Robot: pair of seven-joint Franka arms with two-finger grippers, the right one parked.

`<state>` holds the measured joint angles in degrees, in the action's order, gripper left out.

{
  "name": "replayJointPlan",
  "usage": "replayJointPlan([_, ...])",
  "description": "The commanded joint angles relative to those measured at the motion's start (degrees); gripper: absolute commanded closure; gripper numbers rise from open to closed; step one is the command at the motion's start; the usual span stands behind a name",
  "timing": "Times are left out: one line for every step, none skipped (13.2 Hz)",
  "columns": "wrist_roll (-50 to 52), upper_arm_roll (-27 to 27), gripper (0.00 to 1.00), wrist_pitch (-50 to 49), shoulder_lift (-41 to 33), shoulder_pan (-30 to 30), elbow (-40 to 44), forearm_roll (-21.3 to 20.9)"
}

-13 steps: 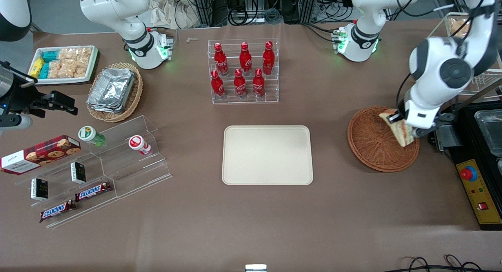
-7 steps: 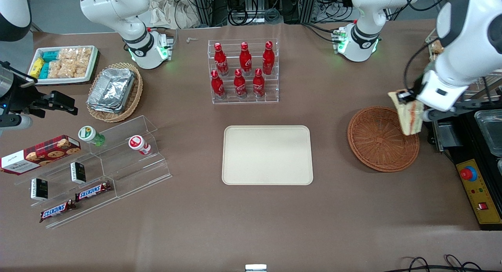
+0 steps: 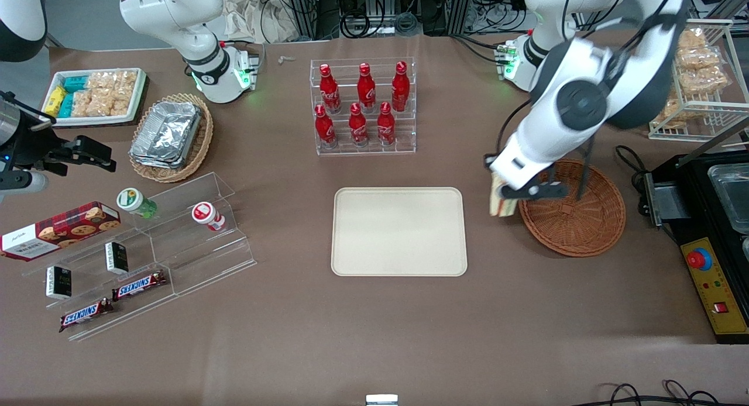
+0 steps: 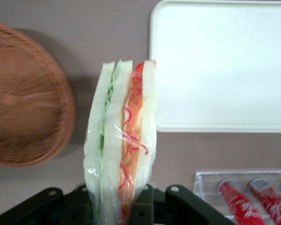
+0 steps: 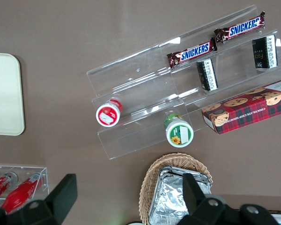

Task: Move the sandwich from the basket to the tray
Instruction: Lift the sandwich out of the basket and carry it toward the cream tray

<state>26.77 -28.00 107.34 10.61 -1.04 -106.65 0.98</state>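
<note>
gripper [image 3: 504,200] pinching wrapped sandwich [image 4: 122,140], i'm holding it aloft between basket [image 3: 576,219] and tray [image 3: 399,231], at tray's 3 o'clock. pickup done; carrying over, lowering, releasing on tray remaining.

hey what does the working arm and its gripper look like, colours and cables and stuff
The left arm is glossy white with rounded links and a dark grey round joint cap. A thin black cable runs along it. Green lights glow at its white base. Its gripper, between basket and tray, is matte black with angular fingers.
</note>
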Motion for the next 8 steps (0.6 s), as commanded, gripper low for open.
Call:
replayJointPlan([7.3, -0.21, 1.0, 8.73, 9.4, 4.01, 1.53, -5.34])
replayJointPlan([11.16, -0.21, 1.0, 11.29, 12.48, 6.11, 1.71, -9.37])
replayJointPlan([14.77, -0.21, 0.99, 13.66, 15.29, 6.83, 1.97, -13.68])
replayJointPlan([18.28, -0.21, 0.99, 16.56, 17.58, 7.27, 2.32, -16.94])
replayJointPlan([20.67, -0.21, 0.98, 19.02, 19.35, 7.89, 2.41, -19.58])
replayJointPlan([21.39, -0.21, 0.98, 20.44, 20.58, 7.89, 2.41, -21.18])
replayJointPlan([21.48, -0.21, 0.98, 20.8, 21.46, 7.98, 2.67, -21.8])
replayJointPlan([21.39, -0.21, 0.97, 20.89, 21.91, 8.07, 2.85, -22.07])
